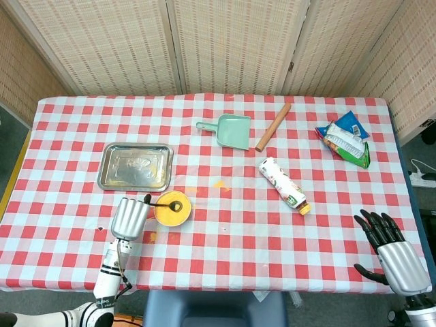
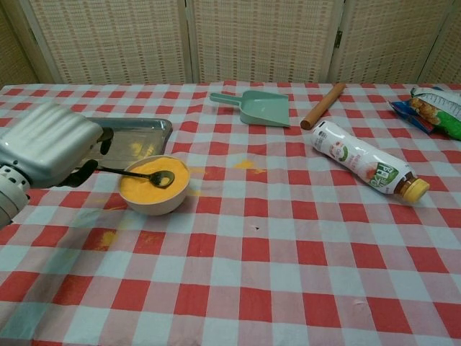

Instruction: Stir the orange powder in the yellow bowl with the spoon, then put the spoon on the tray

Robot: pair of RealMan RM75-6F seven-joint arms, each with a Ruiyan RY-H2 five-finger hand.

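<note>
The left hand (image 1: 129, 218) is sitting at the left of the table (image 1: 225, 252), just beside the bowl (image 1: 172, 208), with the handle of the spoon (image 2: 140, 174) lying loose by its curled fingers (image 2: 85, 172). The spoon is reaching rightward from the hand, with its head resting on the orange powder (image 2: 154, 181) inside the bowl (the handle is crossing the bowl's left rim). The tray (image 1: 135, 167) is lying behind the hand and bowl, near both but apart from the bowl in the head view, with a few specks of powder showing on it in the chest view. Small orange smears (image 2: 105, 237) are lying on the checked cloth in front of the bowl, and another patch (image 2: 245, 164) is lying to the bowl's right. Further right, toward the back, a green dustpan (image 1: 233, 131) is lying with its handle pointing left, and a wooden rolling pin (image 1: 273, 127) is lying at a slant just beside it. A bottle (image 1: 284, 184) is lying on its side right of centre, its yellow cap pointing toward the front right. A snack bag (image 1: 345, 138) is lying near the right rear corner. The right hand (image 1: 390, 245) is hovering at the front right edge, well apart from every object, with its dark fingers spread and holding nothing.
</note>
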